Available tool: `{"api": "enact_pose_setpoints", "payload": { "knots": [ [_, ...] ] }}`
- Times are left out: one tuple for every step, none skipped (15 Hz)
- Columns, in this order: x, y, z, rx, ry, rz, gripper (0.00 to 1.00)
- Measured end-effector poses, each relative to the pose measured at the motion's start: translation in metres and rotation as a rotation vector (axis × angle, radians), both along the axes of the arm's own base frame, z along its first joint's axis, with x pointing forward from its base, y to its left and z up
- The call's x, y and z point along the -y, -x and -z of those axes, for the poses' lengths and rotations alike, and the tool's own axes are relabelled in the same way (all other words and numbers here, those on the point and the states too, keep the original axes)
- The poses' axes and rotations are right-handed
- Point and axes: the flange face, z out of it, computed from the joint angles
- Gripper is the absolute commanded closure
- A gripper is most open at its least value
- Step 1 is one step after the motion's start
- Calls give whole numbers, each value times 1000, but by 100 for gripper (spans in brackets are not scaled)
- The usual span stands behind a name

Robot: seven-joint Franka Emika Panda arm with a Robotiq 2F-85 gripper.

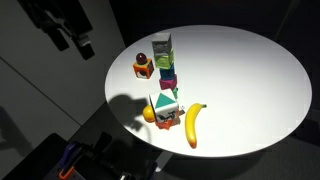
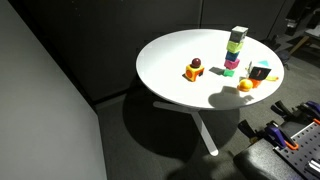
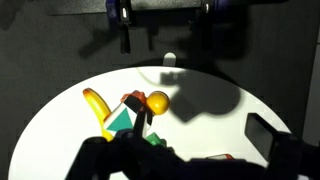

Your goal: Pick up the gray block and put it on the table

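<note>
Nearest edge of the table (image 1: 250, 90), lower centre of frame: a banana (image 1: 192, 126) lying flat. An orange ball (image 1: 150, 115) sits just beside a white block with a green triangle (image 1: 166, 104). The wrist view shows this same cluster at lower left, beside a dark shadow.

Behind them, mid-frame: a column of blocks. The gray block (image 1: 162, 45) is on top, upright on a lime-green cube (image 1: 163, 62), with magenta and teal pieces beneath. Both exterior views agree on this order. An orange-and-red toy (image 1: 143, 67) stands left of the column, not touching it.

Farthest, upper left of frame: the gripper (image 1: 75, 38) hangs beyond the table rim, well apart from the gray block. In the wrist view its fingers (image 3: 126, 35) enter from the bottom, spread wide with nothing between them.
</note>
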Motion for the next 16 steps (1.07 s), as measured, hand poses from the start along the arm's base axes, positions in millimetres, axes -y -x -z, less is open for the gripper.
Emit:
{"api": "enact_pose_setpoints", "payload": {
  "knots": [
    [6, -6, 0, -6, 11, 24, 0],
    [10, -13, 1, -12, 19, 44, 0],
    [14, -19, 2, -21, 23, 62, 0],
    [17, -25, 3, -28, 24, 78, 0],
    [20, -32, 5, -36, 24, 90, 0],
    [23, -37, 7, -44, 23, 99, 0],
    [25, -43, 9, -48, 23, 103, 0],
    [29, -49, 11, -45, 30, 102, 0],
    [32, -55, 12, -37, 42, 98, 0],
    [35, -61, 14, -25, 55, 93, 0],
    [38, -66, 15, -10, 71, 84, 0],
    [41, -71, 17, 5, 87, 75, 0],
    [43, -75, 18, 20, 99, 67, 0],
    [45, -78, 18, 32, 107, 60, 0],
    [47, -80, 19, 41, 110, 54, 0],
    [48, -82, 20, 49, 109, 51, 0]
  ]
}}
